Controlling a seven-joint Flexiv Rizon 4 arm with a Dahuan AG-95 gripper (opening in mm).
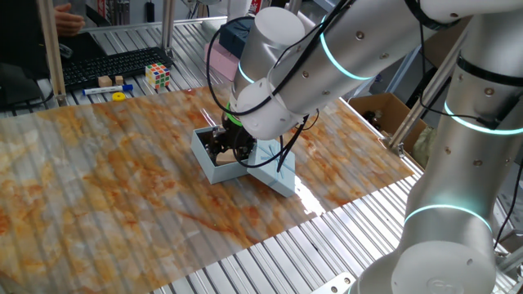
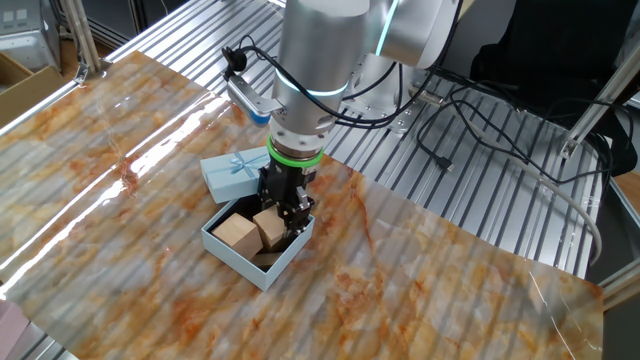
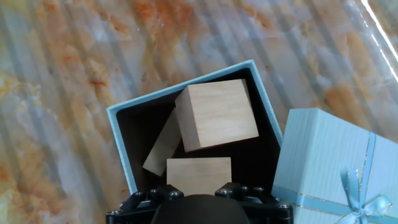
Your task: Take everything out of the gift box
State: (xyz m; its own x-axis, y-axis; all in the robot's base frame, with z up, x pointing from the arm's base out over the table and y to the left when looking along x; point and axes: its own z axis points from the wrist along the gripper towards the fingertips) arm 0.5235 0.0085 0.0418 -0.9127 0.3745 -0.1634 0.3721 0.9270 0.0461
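While the claw [image 2: 284, 214] hangs down inside the box [image 2: 228, 250], its jaws stand apart, with a block [image 2: 270, 228] right between them.

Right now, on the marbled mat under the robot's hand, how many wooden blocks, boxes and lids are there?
wooden blocks: 3, all inside the box
gift box: 1
lid: 1
Total: 5

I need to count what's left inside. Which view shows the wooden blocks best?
The hand view: it looks straight down into the gift box at the wooden blocks. The other fixed view shows two beside the gripper; in one fixed view the arm hides them.
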